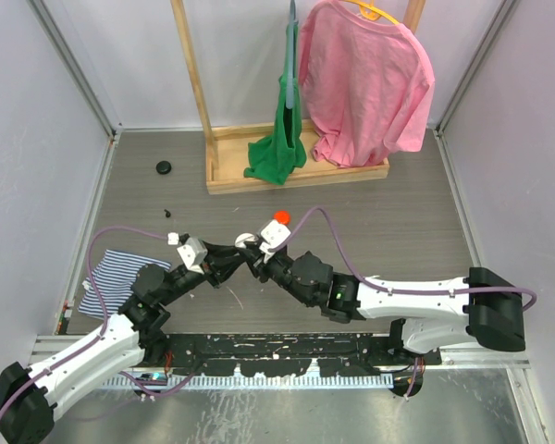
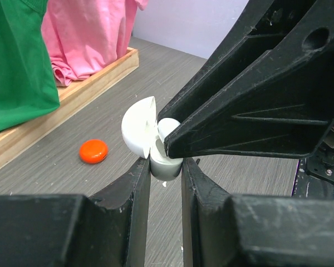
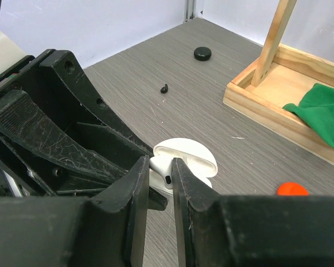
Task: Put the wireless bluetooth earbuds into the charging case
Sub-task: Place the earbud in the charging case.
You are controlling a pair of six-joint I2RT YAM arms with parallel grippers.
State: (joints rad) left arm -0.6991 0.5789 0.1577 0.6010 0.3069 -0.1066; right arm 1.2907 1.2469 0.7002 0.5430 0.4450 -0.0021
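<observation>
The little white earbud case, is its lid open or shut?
Open. The charging case has its lid flipped up and back, while the left claw pinches its base.

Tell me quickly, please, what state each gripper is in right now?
Left gripper: closed on the charging case.
Right gripper: closed on an earbud.

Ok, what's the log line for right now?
left gripper shut on charging case | right gripper shut on earbud | lid open | earbud at opening
</observation>
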